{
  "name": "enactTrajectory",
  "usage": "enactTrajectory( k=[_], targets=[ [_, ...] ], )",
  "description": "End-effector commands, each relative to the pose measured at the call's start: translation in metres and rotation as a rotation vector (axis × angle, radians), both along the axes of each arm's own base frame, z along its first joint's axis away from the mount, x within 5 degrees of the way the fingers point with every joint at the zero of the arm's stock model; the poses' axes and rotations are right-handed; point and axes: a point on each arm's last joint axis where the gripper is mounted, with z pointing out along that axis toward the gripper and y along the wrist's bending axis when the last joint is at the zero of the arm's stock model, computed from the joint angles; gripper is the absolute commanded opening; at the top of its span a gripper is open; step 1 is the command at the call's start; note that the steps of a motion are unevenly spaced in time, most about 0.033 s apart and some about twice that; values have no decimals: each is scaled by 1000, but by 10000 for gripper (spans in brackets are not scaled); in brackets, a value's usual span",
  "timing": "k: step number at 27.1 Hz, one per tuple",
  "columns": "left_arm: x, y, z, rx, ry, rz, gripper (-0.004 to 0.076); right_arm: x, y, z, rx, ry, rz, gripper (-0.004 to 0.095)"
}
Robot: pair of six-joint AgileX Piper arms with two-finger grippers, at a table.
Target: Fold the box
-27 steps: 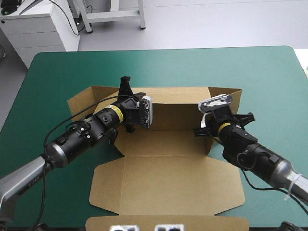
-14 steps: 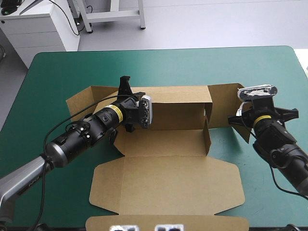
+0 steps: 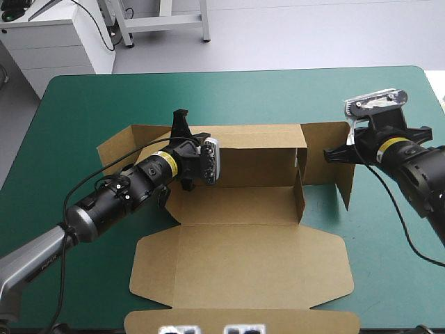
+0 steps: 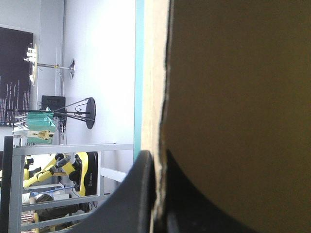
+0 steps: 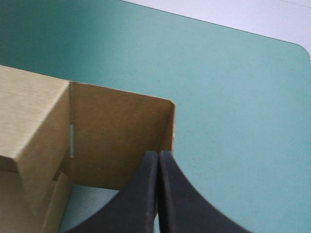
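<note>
Clamping the box by its far wall, my left gripper has its black fingers all but closed, with the brown board pinched between them. Seen from above, that grip sits toward the 11 o'clock corner of the box, and the arm reaches in from 8 o'clock. My right gripper is likewise nearly closed. Its fingers are close to the outer edge of the end flap on the box's 3 o'clock side. This flap stands upright, swung out from the far right corner. Just inside it, a short side wall also stands upright. A matching flap at 9 o'clock splays outward over the cover. The lid lies flat, stretching toward 6 o'clock. The box sits at the middle of the table's teal-green cover, which shows on every side of it, wider toward 3 o'clock than toward 12 o'clock.
</note>
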Motion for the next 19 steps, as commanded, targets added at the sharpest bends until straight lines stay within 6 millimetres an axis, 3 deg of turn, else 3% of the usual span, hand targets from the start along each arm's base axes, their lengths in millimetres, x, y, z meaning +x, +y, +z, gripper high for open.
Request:
enactTrajectory(
  k=[1,11,14,17,19],
  targets=[
    [-4,-1,22,-89,-59,-14,-9,2,3,32,13,-57,46,-20],
    [-4,-1,23,-83,-77,-25,-9,43,17,60,-8,51,26,-20],
    [-4,-1,23,-64,-95,-35,-9,63,25,60,-16,93,33,-20],
    [-4,-1,23,-62,-96,-34,-9,98,36,56,16,152,53,-20],
    [-4,-1,23,-62,-96,-34,-9,112,34,52,49,180,53,-20]
  ],
)
